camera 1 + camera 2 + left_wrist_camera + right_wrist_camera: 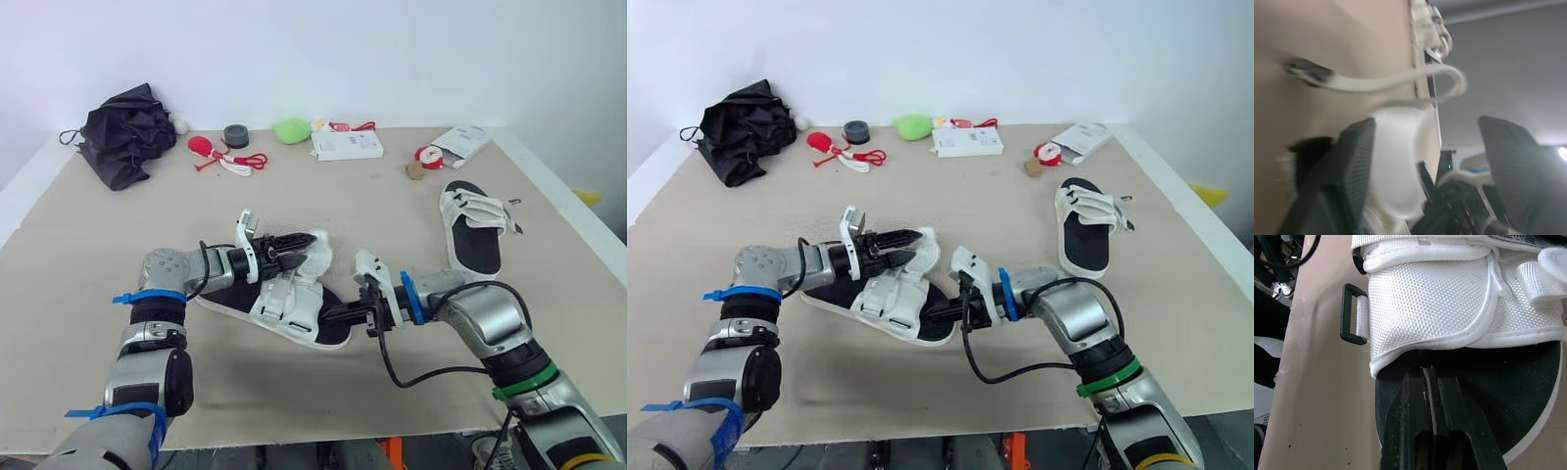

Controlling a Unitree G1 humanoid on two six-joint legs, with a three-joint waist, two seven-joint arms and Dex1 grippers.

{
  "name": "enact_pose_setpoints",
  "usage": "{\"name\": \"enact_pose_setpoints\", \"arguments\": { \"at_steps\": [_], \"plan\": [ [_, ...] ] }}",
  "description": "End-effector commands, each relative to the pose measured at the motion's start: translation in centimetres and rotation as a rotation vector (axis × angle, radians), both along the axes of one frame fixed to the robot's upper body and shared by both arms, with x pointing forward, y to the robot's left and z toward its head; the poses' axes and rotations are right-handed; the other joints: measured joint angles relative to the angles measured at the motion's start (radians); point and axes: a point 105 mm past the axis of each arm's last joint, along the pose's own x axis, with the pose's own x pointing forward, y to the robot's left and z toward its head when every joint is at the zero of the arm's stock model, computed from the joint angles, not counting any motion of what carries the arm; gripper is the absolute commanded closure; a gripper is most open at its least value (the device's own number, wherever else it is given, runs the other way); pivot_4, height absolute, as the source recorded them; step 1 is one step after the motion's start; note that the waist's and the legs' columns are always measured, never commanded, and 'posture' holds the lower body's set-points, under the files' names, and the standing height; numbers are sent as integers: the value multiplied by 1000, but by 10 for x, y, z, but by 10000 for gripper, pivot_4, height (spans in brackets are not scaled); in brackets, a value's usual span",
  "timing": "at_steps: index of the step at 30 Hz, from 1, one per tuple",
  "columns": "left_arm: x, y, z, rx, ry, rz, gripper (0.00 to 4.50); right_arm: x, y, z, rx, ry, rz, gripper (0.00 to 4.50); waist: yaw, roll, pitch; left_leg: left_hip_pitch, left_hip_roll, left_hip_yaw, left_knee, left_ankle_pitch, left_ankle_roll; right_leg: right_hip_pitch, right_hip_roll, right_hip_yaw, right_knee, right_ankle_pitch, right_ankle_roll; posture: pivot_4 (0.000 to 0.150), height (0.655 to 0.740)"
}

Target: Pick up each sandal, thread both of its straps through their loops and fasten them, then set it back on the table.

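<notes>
Near sandal (284, 300): white mesh upper, black footbed, toe strap loose. Left gripper (304, 248) spread apart beside that strap, gripping nothing. Right gripper (1429, 374) pinched closed, empty, on the footbed.

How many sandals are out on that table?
2. The near sandal is toward the front edge of the table, around the middle. The far sandal lies on the right side, farther back.
</notes>
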Motion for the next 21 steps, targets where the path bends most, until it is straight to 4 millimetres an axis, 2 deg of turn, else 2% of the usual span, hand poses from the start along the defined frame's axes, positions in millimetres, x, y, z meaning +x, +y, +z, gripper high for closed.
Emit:
{"name": "enact_pose_setpoints", "arguments": {
  "at_steps": [1, 5, 9, 14, 18, 21],
  "plan": [
    [4, 8, -16, 51, 47, 55, 11099, -2, -3, -6, -20, 22, -13, 45000, 0, 0, 0, 0, 0, 0, 0, 0, 0, 0, 0, 0, 0, 0, 0, 1500, 7400],
    [5, 5, -17, 72, 42, 56, 11099, 0, -1, -5, -20, 17, -13, 45000, 0, 0, 0, 1, 0, 0, 0, 0, 0, 1, 0, 0, 0, 0, 1, 1500, 7400],
    [14, -1, 3, -4, 16, 71, 11099, -1, 0, -6, -17, 19, -10, 45000, 0, 0, 0, 2, 0, -1, 0, 0, 0, 3, -1, -2, 0, 0, 1, 1500, 7400],
    [10, -5, 6, 59, 27, -4, 11099, -1, -1, -7, -20, 21, -11, 45000, 0, -1, 1, 1, 0, -2, 0, 0, 0, 2, 0, -2, -1, 0, 0, 1500, 7400],
    [14, -7, 13, 72, 19, -17, 11099, 0, 0, -8, -19, 21, -16, 45000, -1, -2, 1, 1, -1, -2, -3, 0, -1, 1, 0, -2, -2, -1, 0, 1500, 7400],
    [24, -11, 28, 5, 10, 9, 11099, 0, 0, -11, -19, 26, -19, 45000, -2, -3, 2, 1, 0, -2, -5, 1, -1, 0, 1, -2, -3, -1, 0, 1500, 7400]
  ]
}}
